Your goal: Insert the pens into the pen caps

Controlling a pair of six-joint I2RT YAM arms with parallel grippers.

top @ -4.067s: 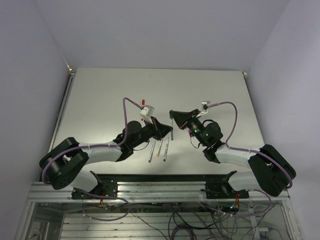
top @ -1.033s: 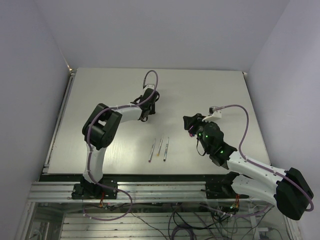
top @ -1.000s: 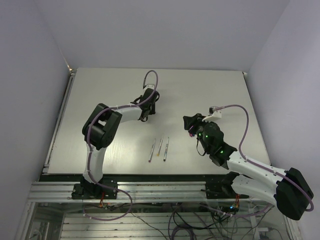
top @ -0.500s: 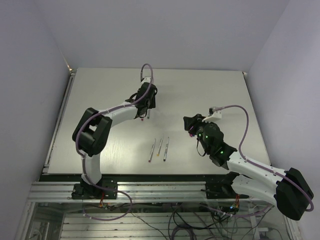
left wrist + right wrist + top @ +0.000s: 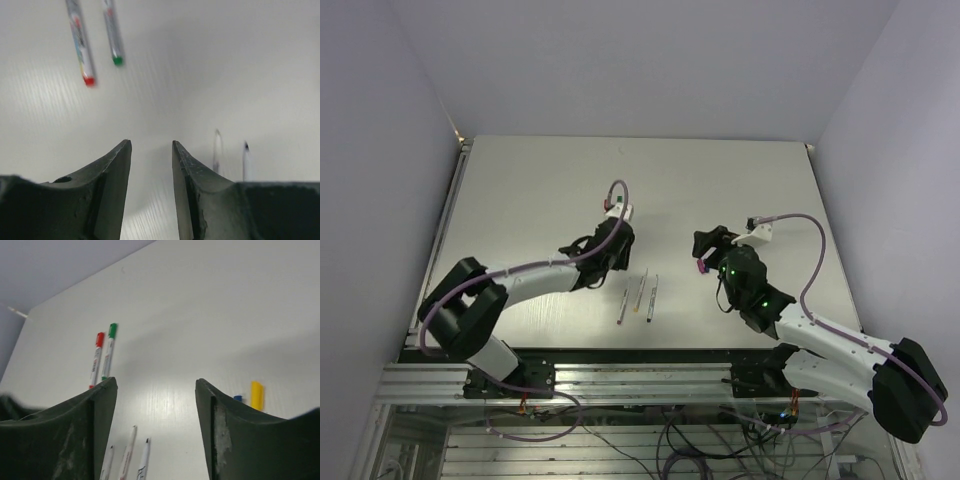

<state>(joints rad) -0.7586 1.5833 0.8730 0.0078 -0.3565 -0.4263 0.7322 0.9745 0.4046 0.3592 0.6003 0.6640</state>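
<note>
Pens without caps, three side by side, lie on the table between the two pincers, nearer the left one.

Seen from the left wrist, the left pincer holds its jaws a narrow gap apart with only bare table between them; it pinches nothing. Two tips of the bare pens show low to the right of its right jaw. Ahead of it and off to the left lie the red-ended pen and the green-ended pen, side by side and close but not touching. The red one carries coloured printing along its barrel, too blurred to read.

The right pincer is spread wide and empty. Low between its jaws, toward the left one, lie the three bare pens; the dark print on their barrels is too small to read. Farther ahead, beyond its left jaw tip, the other two pens show a red cap and a green cap seated on their far ends. Just right of its right jaw lie the yellow cap and, partly hidden by that jaw, the blue cap. From above, a magenta cap sits right at this pincer; whether they touch cannot be told.
</note>
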